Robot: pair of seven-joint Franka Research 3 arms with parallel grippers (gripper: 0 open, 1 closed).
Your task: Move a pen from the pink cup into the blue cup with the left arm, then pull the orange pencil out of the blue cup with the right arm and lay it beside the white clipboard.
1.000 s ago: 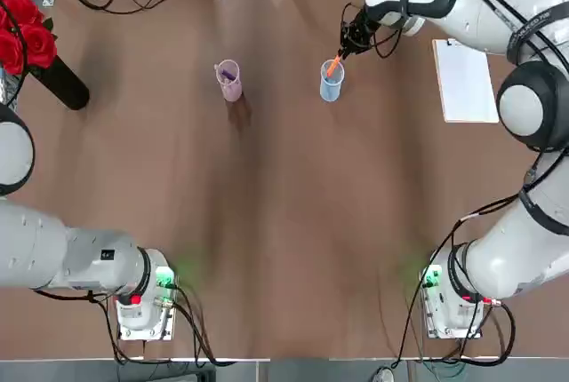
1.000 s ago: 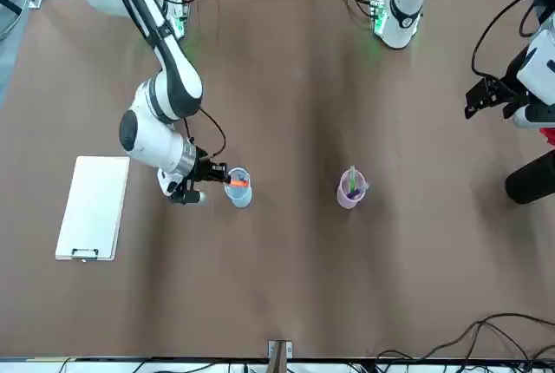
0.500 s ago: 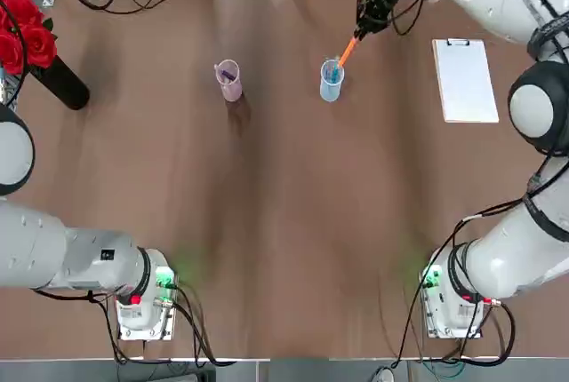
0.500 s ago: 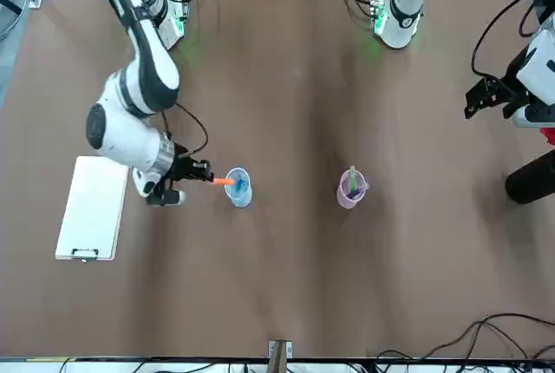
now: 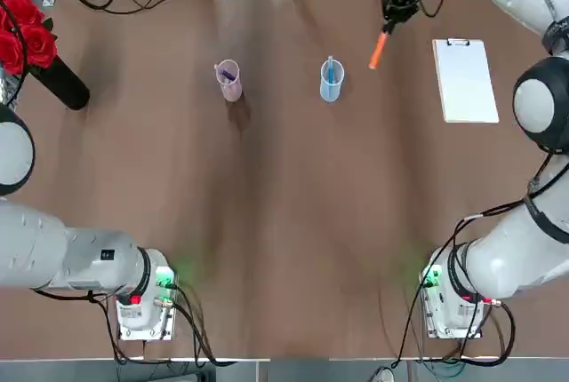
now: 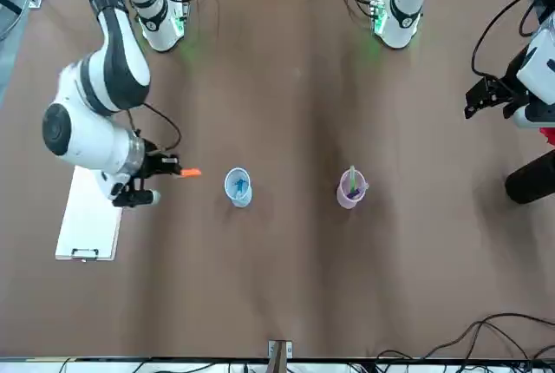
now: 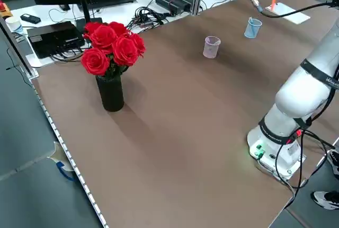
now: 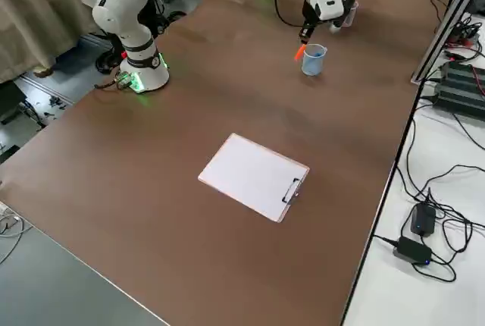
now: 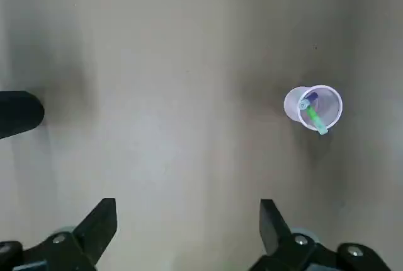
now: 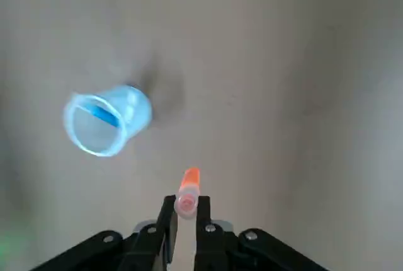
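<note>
Relative to the blue cup (image 5: 331, 84): the pen (image 5: 331, 70) stands inside; transfer complete. The orange pencil (image 5: 380, 50) is out, beside the cup, clamped in the right gripper (image 5: 386, 30). Remaining: placement by the white clipboard (image 5: 466, 81), beyond the pencil. The left gripper (image 9: 189, 220), fingers apart, idles beyond the pink cup (image 5: 228, 80).

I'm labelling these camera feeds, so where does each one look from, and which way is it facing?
Top: overhead, looking down the robot's way; both arms show, the right claw holding the orange pencil.
Front: across the table, facing the robot; both arms.
Left side: raised, looking diagonally down past the roses.
Right side: likewise, over the white clipboard.
Left wrist: its own open claw, pink cup beyond.
Right wrist: its own claw, blue cup nearby.
Top and front share both cups.
</note>
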